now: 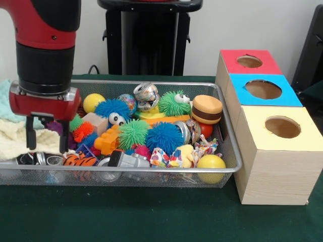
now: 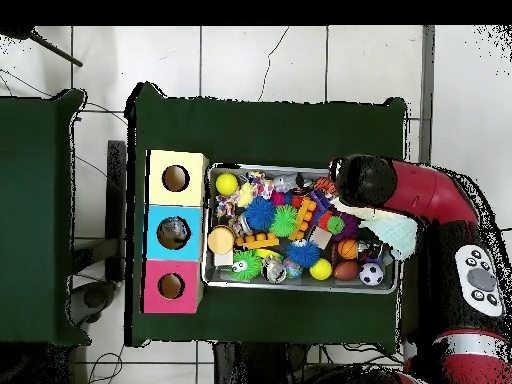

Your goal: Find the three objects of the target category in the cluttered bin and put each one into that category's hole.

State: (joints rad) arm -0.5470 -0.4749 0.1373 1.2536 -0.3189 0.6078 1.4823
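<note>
A wire mesh bin [image 1: 228,136] holds a heap of toys. Among them are a blue spiky ball [image 1: 164,137], a green spiky ball [image 1: 133,133], a green fuzzy creature with eyes [image 1: 174,103], a toy burger [image 1: 206,109], a yellow ball [image 1: 210,162] and an orange block [image 1: 107,142]. My gripper [image 1: 48,136] hangs open over the bin's left end in the front view, just above a tiger-striped toy [image 1: 79,160], with nothing between its fingers. In the overhead view the arm [image 2: 420,195] hides the gripper.
Three wooden boxes stand in a row beside the bin, each with a round hole on top: red [image 1: 249,61], blue [image 1: 263,89] and yellow [image 1: 282,127]. A cream cloth [image 1: 12,136] lies by the bin's left end. Green cloth covers the table [image 1: 151,217].
</note>
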